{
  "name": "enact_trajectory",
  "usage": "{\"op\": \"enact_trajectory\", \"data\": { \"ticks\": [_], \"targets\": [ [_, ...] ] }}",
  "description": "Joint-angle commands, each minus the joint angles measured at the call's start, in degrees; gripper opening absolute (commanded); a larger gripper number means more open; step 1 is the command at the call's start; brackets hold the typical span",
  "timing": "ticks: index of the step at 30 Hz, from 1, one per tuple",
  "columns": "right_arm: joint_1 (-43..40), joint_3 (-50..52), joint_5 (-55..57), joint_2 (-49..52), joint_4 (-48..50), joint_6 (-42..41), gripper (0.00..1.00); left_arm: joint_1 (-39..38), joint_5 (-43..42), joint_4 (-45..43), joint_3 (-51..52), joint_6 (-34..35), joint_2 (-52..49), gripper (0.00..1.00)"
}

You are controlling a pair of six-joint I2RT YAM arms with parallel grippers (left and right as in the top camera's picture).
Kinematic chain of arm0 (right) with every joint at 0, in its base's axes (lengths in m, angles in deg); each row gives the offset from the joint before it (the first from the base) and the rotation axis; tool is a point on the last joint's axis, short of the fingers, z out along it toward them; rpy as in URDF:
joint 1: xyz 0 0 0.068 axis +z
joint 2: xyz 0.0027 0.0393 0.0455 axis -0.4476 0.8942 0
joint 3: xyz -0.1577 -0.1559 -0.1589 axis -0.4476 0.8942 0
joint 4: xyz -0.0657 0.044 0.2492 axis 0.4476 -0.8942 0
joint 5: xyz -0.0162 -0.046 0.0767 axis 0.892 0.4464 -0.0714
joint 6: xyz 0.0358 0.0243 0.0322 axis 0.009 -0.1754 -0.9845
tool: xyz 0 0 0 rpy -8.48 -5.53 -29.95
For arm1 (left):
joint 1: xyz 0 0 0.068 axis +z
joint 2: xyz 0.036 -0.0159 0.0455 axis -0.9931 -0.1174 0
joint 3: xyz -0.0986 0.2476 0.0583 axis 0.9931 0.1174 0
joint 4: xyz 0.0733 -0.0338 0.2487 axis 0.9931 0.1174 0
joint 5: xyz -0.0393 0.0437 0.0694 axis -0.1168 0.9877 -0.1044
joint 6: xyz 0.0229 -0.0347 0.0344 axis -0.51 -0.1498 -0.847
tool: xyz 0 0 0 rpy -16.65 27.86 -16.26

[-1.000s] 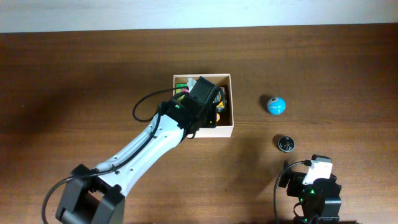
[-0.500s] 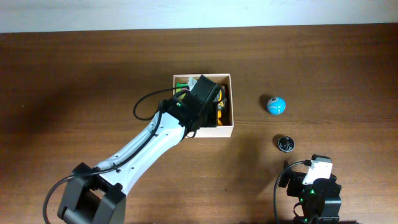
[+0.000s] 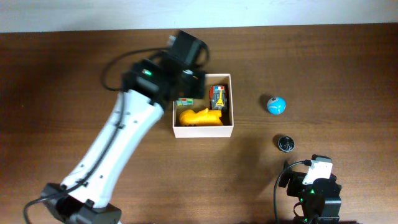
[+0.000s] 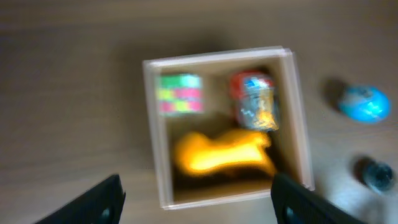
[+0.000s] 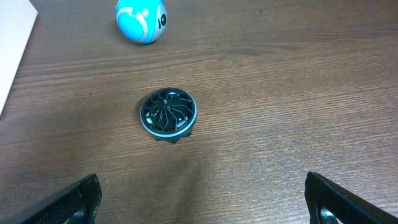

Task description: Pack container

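The container is a shallow white box with a tan inside, at mid-table. In it lie a yellow toy, a small car-like toy and a green-and-pink cube. My left gripper hangs raised over the box's back-left corner. The blurred left wrist view looks straight down on the container, and the left gripper is open with nothing between its fingers. My right gripper is open and empty, low at the table's front right.
A blue ball lies to the right of the box, with a black round disc toy in front of it. The right wrist view has the disc toy ahead of the open fingers and the ball farther off.
The left gripper has opened and risen out of the box toward the back left. The yellow toy now lies uncovered in the box. The right arm has not moved.
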Motion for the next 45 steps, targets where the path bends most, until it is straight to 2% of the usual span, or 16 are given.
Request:
{"op": "enact_trajectory", "data": {
  "ticks": [1,4,8,13,15,22,27,29,32,37,45],
  "targets": [
    [-0.4,0.5,-0.1,-0.5,0.0,-0.2,0.99,5.7,4.7,3.3,-2.7,-1.9,1.2,0.79],
    [-0.4,0.5,-0.1,-0.5,0.0,-0.2,0.99,11.4,4.7,5.3,-2.8,-1.8,2.6,0.81],
    [-0.4,0.5,-0.1,-0.5,0.0,-0.2,0.99,19.5,4.7,7.0,-2.8,-1.9,4.3,0.92],
    [-0.4,0.5,-0.1,-0.5,0.5,-0.2,0.99,26.1,4.5,8.3,-2.8,-1.8,4.5,0.99],
    [-0.4,0.5,-2.9,-0.5,3.7,-0.2,0.99,27.3,4.5,8.8,-2.8,-1.8,4.5,0.99],
    [-0.4,0.5,-32.7,-0.5,19.3,-0.2,0.99,27.6,4.6,9.8,-2.8,-1.8,4.5,0.99],
    [-0.4,-0.3,-33.9,0.0,27.1,-0.2,0.99,27.6,4.5,9.8,-2.8,-1.8,4.5,0.99],
    [-0.4,-2.3,-30.9,1.8,26.4,-0.2,0.99,27.6,4.5,9.8,-2.8,-1.8,4.5,0.99],
    [-0.4,-6.7,-25.6,7.9,22.6,-0.2,0.99,27.6,4.5,9.8,-2.8,-1.8,4.5,0.99],
    [-0.4,-19.3,-19.6,26.5,13.6,0.1,0.98,27.6,4.5,9.8,-2.8,-1.8,4.5,0.99],
    [-0.4,-48.6,-19.1,60.4,-2.8,1.9,0.99,27.6,4.5,9.8,-2.8,-1.8,4.5,0.99]
  ]
}}
